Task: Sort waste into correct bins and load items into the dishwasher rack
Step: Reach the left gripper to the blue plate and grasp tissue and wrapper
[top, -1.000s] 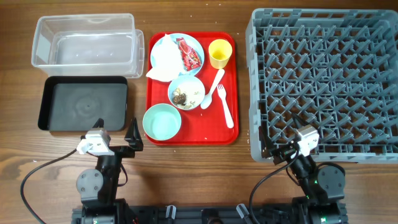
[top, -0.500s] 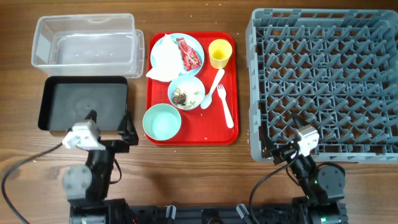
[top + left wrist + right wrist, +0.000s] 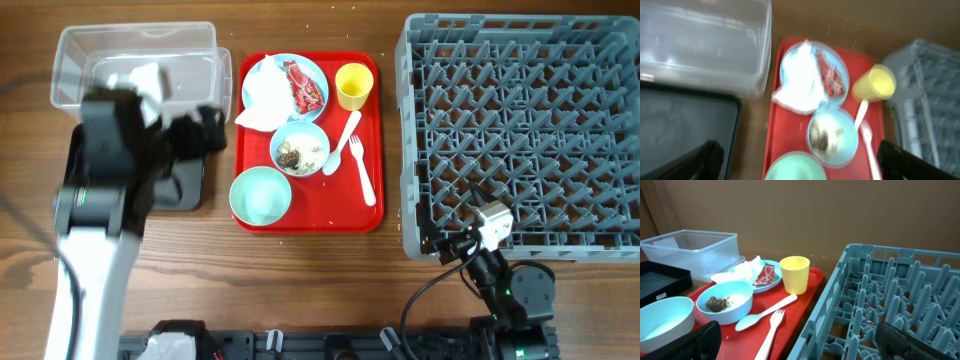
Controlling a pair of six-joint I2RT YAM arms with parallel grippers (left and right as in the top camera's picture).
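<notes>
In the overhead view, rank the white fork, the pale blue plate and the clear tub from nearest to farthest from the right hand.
Measured from the right hand, at the table's near right:
1. white fork, on the right side of the red tray.
2. pale blue plate, at the tray's far end, left of centre.
3. clear tub, at the far left corner of the table.

The overhead view looks straight down on the whole surface (image 3: 300,280), from the clear tub (image 3: 135,65) to the rack (image 3: 520,130). The left wrist view, high up and blurred, tilts down over the red tray (image 3: 775,135). The right wrist view sits low, looking level across that tray. All three views share it.
</notes>
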